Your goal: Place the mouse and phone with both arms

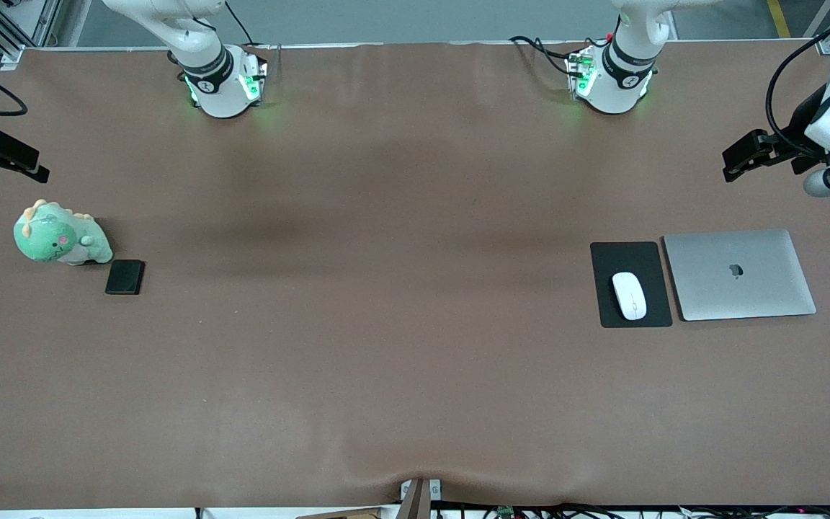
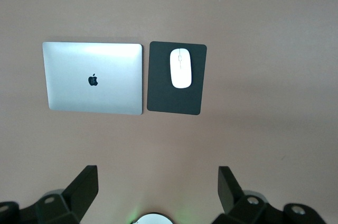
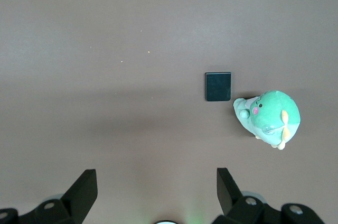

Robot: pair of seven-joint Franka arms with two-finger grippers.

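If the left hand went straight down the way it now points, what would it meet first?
Probably bare table: the left hand, open, points at brown surface, short of the mouse pad and laptop. Depth is unclear.

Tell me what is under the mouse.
The mouse lies on a black pad, beside a closed laptop. The patch of pad beneath the mouse is covered.

Front cam high; wrist cams look down.

robot lab: bolted arms [image 1: 206, 72], cabled table [image 1: 386, 288]
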